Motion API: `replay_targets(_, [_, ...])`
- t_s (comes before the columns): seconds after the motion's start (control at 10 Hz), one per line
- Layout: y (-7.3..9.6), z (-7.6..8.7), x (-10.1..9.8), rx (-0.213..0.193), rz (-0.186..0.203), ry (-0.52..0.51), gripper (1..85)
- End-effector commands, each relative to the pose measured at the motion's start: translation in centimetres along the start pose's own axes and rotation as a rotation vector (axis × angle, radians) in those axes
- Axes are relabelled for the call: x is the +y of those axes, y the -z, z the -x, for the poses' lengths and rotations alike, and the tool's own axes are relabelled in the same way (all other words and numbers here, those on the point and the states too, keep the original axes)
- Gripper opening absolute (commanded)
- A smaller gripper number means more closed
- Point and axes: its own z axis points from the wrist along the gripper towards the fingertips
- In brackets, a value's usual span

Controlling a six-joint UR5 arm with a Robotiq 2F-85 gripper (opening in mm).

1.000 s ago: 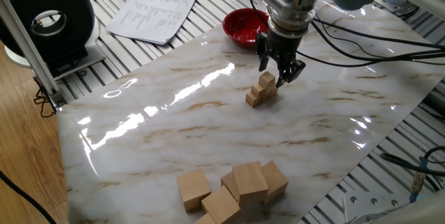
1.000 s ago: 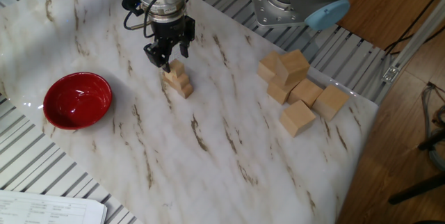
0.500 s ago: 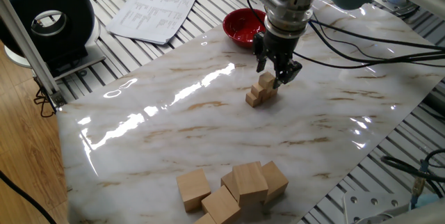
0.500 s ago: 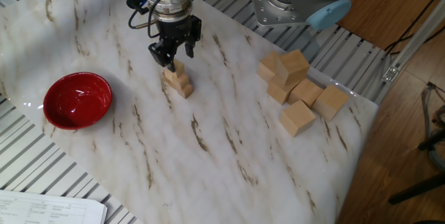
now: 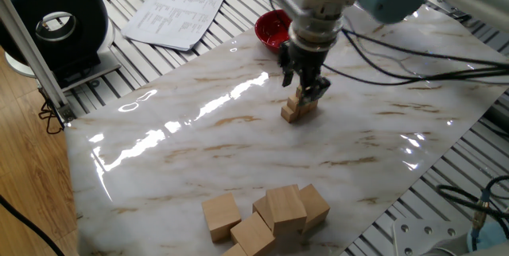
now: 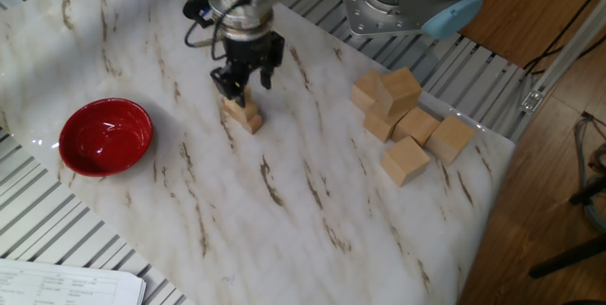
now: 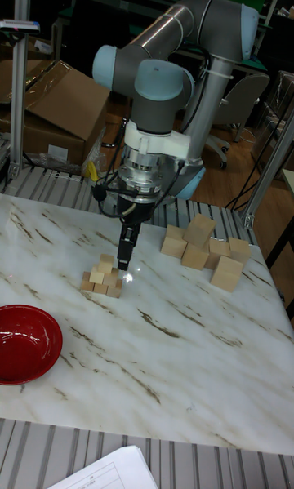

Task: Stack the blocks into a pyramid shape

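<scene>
Workshop setting: white marble-patterned tabletop (image 5: 199,153) laid over a ribbed aluminium frame, with cardboard boxes (image 7: 49,105) and a chair behind in the tall fixed view.

Task items: small tan blocks (image 5: 299,106) stacked as a stepped pile near the tabletop centre, toward the red bowl side. Same pile at (image 6: 243,113) and (image 7: 101,276). Tall fixed view: bottom row of about three cubes, further cubes above, one on top. Exact count not determinable.

Gripper (image 5: 305,83): pointed straight down just beside the pile, also at (image 6: 242,81) and (image 7: 126,256). Fingers (image 5: 317,87) set fairly wide apart, tips level with the top of the pile. Nothing visibly clamped between them. Contact with the top cube: cannot tell. True width of the gap hard to judge, since the arm wrist hides part of the tips.

Other items:
- Red bowl (image 6: 105,136) on the tabletop, near the pile but apart from it; also at (image 5: 273,30) and (image 7: 26,343).
- Cluster of much larger light-wood cubes (image 6: 405,114) near one tabletop edge, well apart from the pile; some stacked on others. Also at (image 5: 266,212) and (image 7: 202,249).
- Printed paper sheets (image 5: 176,11) on the frame beyond the tabletop.
- Black round device (image 5: 54,24) beside the papers.
</scene>
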Motion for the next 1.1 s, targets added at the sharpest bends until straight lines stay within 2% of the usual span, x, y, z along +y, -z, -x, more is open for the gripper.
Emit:
replay_targets(0.0, [-1.7, 2.9, -0.3, -0.007, -0.055, -0.051, 55.0])
replay_targets(0.1, [-2.0, 3.1, -0.4, -0.003, -0.065, -0.064, 51.7])
replay_targets(0.2, [-2.0, 2.7, -0.8, 0.014, -0.082, -0.086, 40.7])
replay_targets(0.4, [-1.4, 0.7, -2.1, 0.083, -0.151, -0.169, 19.0])
replay_targets(0.5, [-1.3, 0.5, -2.4, 0.088, -0.158, -0.187, 10.0])
replay_targets(0.6, [-1.2, 0.9, -2.4, 0.07, -0.159, -0.211, 9.3])
replay_targets(0.7, [-0.9, 1.2, -2.7, 0.049, -0.181, -0.278, 1.0])
replay_targets(0.8, [-0.9, 1.0, -2.6, 0.054, -0.182, -0.336, 1.0])
replay_targets(0.9, [-0.7, 0.3, -3.1, 0.071, -0.209, -0.377, 1.0])
replay_targets(1.0, [-0.3, 0.4, -3.4, 0.055, -0.234, -0.451, 1.0])
